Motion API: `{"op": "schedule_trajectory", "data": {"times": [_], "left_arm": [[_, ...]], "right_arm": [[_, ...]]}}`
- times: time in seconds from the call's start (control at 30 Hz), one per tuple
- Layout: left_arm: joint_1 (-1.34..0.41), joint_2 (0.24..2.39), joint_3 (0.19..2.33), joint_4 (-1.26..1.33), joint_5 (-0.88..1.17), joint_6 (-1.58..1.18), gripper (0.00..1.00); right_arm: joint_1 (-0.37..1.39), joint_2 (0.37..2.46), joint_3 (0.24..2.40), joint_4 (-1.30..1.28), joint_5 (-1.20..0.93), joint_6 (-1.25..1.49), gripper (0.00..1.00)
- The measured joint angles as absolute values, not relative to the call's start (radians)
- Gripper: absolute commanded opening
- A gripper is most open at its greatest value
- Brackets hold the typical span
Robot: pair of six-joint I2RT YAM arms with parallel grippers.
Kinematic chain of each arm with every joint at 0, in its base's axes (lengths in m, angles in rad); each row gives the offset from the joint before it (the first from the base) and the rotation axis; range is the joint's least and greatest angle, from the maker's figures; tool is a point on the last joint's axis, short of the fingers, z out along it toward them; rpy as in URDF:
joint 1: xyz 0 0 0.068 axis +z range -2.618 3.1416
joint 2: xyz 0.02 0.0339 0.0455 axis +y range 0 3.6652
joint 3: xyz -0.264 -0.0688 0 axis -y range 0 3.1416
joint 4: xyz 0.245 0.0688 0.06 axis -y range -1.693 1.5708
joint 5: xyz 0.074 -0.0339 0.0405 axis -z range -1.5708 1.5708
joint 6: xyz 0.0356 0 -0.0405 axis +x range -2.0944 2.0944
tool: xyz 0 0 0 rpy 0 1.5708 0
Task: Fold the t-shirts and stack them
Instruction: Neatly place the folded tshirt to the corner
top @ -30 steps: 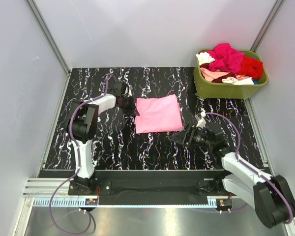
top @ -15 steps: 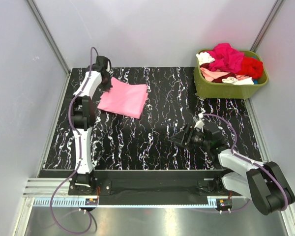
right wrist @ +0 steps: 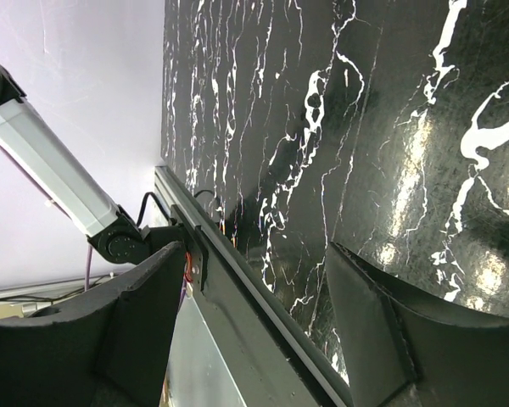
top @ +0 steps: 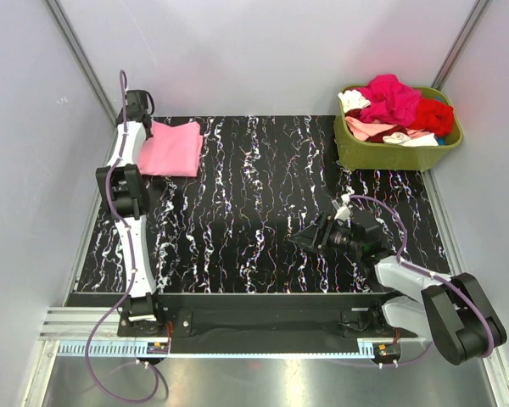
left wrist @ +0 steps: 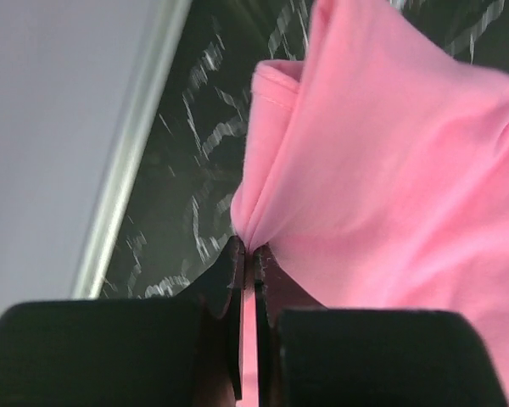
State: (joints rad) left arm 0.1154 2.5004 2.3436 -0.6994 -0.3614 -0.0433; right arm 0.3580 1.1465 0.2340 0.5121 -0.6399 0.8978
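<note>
— Black, white-veined table (top: 263, 212), grey walls (top: 237, 59): what is on it, left to right?

— Item one, far-left corner: pink t-shirt (top: 171, 149), folded to a flat near-square, lying on the table beside the wall. My left gripper (left wrist: 247, 259) is clamped on its left edge, a pinch of cloth between the fingertips.

— Handling?

— Soft, light and limp, I judge. Held at one point it would sag and come unfolded, so take an edge through all the layers.

— Orientation?

— Long axis runs roughly across the table, left to right. The gripped edge faces the left wall.

— Item two?

— My right gripper (top: 305, 236), right of centre, jaws wide apart, empty.

— Item three?

— Far-right corner: olive tub (top: 390, 157) holding heaped t-shirts (top: 394, 102), magenta, red, white and pale pink, all unfolded.
</note>
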Motion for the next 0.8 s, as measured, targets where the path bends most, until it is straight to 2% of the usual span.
{"op": "schedule_trajectory", "data": {"times": [0.37, 0.47, 0.57, 0.67, 0.7, 0.73, 0.8], "left_arm": [[0.115, 2.535, 2.370, -0.292, -0.468, 0.105, 0.00], [0.128, 2.548, 2.374, -0.248, -0.475, 0.125, 0.02], [0.147, 2.560, 2.374, -0.229, -0.486, 0.140, 0.09], [0.168, 2.570, 2.374, -0.222, -0.499, 0.149, 0.33], [0.174, 2.572, 2.374, -0.219, -0.503, 0.154, 0.46], [0.182, 2.573, 2.374, -0.215, -0.506, 0.157, 0.78], [0.196, 2.573, 2.373, -0.205, -0.526, 0.152, 0.84]], "right_arm": [[0.349, 1.175, 0.231, 0.558, -0.641, 0.910, 0.73], [0.342, 1.203, 0.231, 0.567, -0.646, 0.916, 0.73], [0.336, 1.228, 0.231, 0.583, -0.649, 0.922, 0.73], [0.333, 1.241, 0.230, 0.593, -0.654, 0.925, 0.73], [0.332, 1.243, 0.231, 0.598, -0.656, 0.926, 0.73], [0.332, 1.245, 0.231, 0.603, -0.657, 0.928, 0.73], [0.332, 1.247, 0.231, 0.609, -0.660, 0.929, 0.73]]}}
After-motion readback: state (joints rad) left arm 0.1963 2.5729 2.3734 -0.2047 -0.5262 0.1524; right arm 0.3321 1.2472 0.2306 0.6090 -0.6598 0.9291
